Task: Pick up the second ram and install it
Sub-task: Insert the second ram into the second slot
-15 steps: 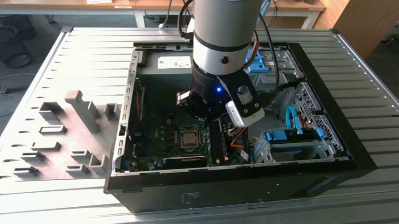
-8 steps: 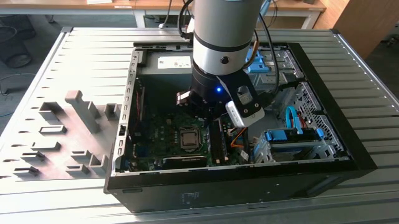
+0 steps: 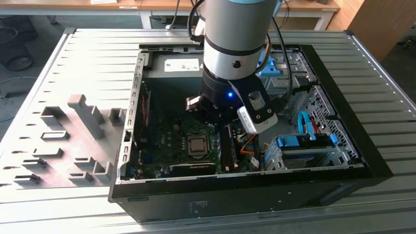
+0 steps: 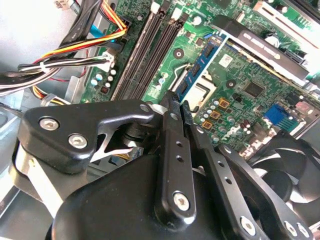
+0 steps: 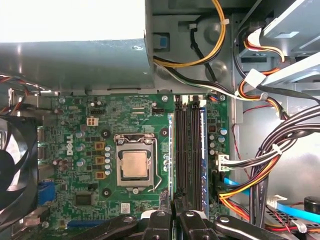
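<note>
Green motherboard (image 5: 100, 125) inside an open black computer case (image 3: 364, 161), which lies open side up on a slatted metal table (image 3: 78, 53). The robot arm (image 3: 234, 34) reaches down into the case, and its gripper (image 4: 179, 103) hangs over the board close to the black memory slots (image 5: 187, 150). The fingers (image 4: 172, 150) are drawn together on the second ram (image 4: 200, 65), a thin stick with a blue label and a row of dark chips. It is held on edge and runs parallel to the slots. In the second wrist view the stick appears over the strip between the slots and the metal-capped processor socket (image 5: 135, 165); whether its lower edge touches a slot cannot be told. In the first wrist view, bundles of black, yellow, orange and red cables (image 5: 270, 155) run beside the slots on the side away from the socket. A black fan (image 5: 10, 165) sits beyond the socket at the board's edge. In the exterior view, grey fixture blocks (image 3: 85, 117) stand on the table at the exterior view's left of the case, well apart from the gripper. A blue cable (image 3: 304, 124) curves inside the case toward the exterior view's right
</note>
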Robot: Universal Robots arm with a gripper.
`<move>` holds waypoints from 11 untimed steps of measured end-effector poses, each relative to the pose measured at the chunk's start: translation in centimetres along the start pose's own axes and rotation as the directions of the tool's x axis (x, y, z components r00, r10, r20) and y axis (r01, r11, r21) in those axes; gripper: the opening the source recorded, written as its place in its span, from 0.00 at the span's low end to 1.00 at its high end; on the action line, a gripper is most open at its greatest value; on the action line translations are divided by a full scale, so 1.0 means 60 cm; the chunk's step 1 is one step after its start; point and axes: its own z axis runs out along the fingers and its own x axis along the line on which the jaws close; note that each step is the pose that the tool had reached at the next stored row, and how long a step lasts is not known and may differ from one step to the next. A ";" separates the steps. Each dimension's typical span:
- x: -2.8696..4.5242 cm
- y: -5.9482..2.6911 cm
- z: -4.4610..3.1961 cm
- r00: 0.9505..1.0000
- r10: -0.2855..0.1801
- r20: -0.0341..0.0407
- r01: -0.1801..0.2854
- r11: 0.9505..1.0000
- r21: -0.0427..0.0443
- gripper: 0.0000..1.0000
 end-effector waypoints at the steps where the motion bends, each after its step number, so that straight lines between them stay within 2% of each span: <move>1: -0.001 0.000 0.001 1.000 0.000 0.000 0.000 1.000 0.000 0.14; 11: -0.007 0.000 0.006 1.000 0.000 0.000 0.000 1.000 0.000 0.14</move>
